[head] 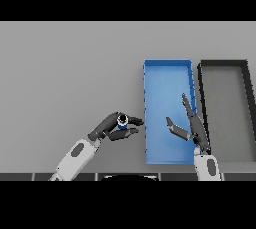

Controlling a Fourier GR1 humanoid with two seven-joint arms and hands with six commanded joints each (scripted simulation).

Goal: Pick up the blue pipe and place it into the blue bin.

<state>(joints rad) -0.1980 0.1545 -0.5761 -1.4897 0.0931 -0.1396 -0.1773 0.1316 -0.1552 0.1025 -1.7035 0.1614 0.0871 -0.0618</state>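
Plain grey table (65, 73), matte, uniform; black beyond far edge at 12 o'clock. No labels or readable writing anywhere.

Blue bin (167, 62) right of centre, long axis toward 12. Dark bin (223, 63) just beside it at 3 o'clock, grey floor inside.

Left hand (107, 127) at 6 o'clock of table centre, fingers and thumb curled round blue pipe (122, 119); pipe just left of blue bin's near-left wall, outside it.

Right hand (192, 125) over blue bin's near-right part, fingers straight toward 12, thumb spread toward 9, holding nothing.
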